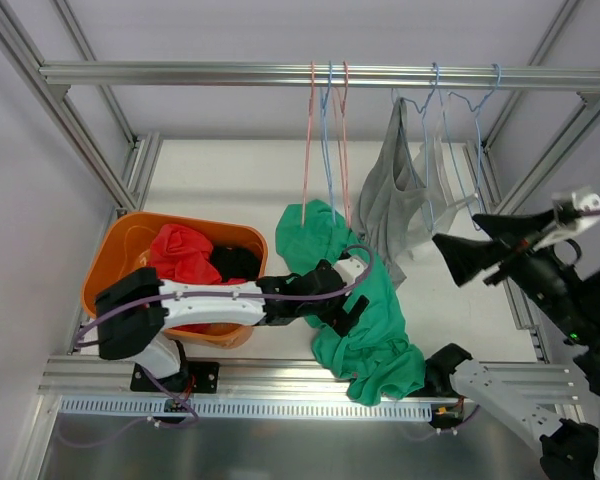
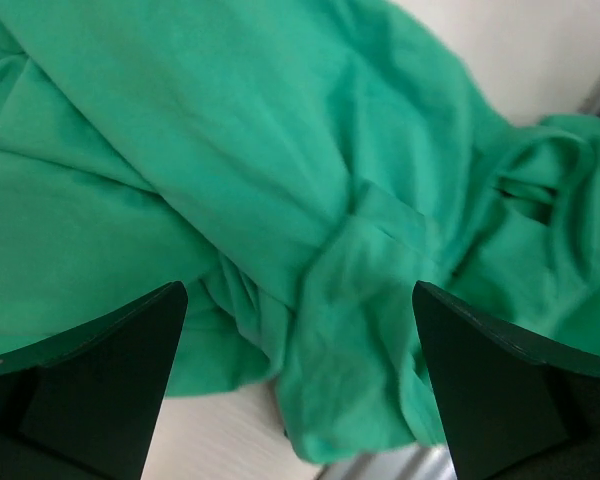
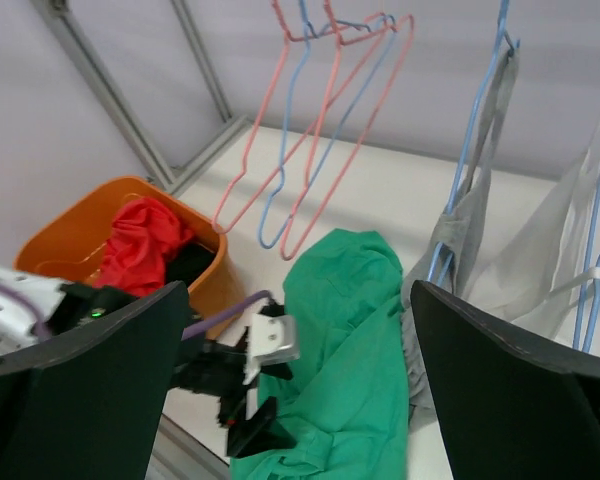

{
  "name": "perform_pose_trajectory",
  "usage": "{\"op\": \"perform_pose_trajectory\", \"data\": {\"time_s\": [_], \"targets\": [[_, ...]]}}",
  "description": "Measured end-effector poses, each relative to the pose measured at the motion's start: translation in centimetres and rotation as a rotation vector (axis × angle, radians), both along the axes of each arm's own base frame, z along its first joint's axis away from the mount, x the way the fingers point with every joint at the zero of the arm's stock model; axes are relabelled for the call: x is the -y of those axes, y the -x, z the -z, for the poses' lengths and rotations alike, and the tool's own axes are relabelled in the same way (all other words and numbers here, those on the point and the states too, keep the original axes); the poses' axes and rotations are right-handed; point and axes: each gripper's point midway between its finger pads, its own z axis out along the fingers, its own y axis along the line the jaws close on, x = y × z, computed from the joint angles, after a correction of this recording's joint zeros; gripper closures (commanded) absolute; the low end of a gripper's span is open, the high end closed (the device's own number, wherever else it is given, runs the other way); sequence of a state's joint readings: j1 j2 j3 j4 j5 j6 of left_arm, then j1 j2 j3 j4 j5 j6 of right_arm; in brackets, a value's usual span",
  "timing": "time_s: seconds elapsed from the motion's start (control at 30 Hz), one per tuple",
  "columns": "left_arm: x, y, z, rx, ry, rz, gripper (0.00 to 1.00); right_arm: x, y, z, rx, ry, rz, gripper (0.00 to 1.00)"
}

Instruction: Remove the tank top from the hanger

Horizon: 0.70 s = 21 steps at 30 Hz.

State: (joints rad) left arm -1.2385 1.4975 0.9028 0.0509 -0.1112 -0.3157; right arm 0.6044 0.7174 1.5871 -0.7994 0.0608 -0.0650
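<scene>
The left gripper (image 2: 298,292) gaped wide, empty, above the green garment (image 1: 370,330) at centre; the right gripper (image 3: 298,290), equally wide, held nothing near the hung grey tank top (image 1: 388,195).

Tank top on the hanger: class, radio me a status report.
Left gripper open over green garment, heaped on table. Right gripper open, raised, clear of grey tank top on blue hanger. Path between looks clear.

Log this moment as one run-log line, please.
left gripper open over green top | right gripper open, raised, facing hanging grey tank top
</scene>
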Motion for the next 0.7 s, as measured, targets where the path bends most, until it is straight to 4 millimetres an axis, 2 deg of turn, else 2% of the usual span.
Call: {"op": "perform_pose_trajectory", "data": {"time_s": [0.07,0.17,0.33,0.37,0.43,0.5,0.53,0.6,0.7], "targets": [[0.6,-1.0,1.7,0.004,-0.043,-0.043,0.01,0.8,2.5,-0.5,0.042,-0.025,-0.044,0.01],[2.0,-2.2,3.7,0.005,-0.084,-0.082,0.01,1.2,4.5,-0.2,0.058,-0.032,-0.093,0.01],[3.8,-2.2,8.0,-0.052,-0.142,-0.08,0.02,1.1,5.8,1.4,0.022,-0.01,-0.137,0.0],[4.1,-2.5,8.2,-0.045,-0.14,-0.087,0.06,1.1,5.9,1.6,0.014,-0.006,-0.144,0.01],[4.6,-2.4,8.0,-0.059,-0.121,-0.091,0.51,1.0,6.2,2.1,0.003,0.001,-0.157,0.0],[4.4,-2.3,8.3,-0.081,-0.111,-0.114,0.88,0.9,6.5,2.3,-0.001,0.004,-0.169,0.0],[4.1,-2.2,8.6,-0.086,-0.111,-0.127,1.0,0.9,6.6,2.4,-0.001,0.005,-0.176,0.01],[3.6,-2.0,8.3,-0.092,-0.101,-0.147,1.0,0.9,6.9,2.5,0.002,0.009,-0.185,0.01],[0.7,-1.1,7.4,-0.07,-0.145,-0.183,1.0,0.9,7.1,2.5,0.01,0.014,-0.195,0.01]]}}
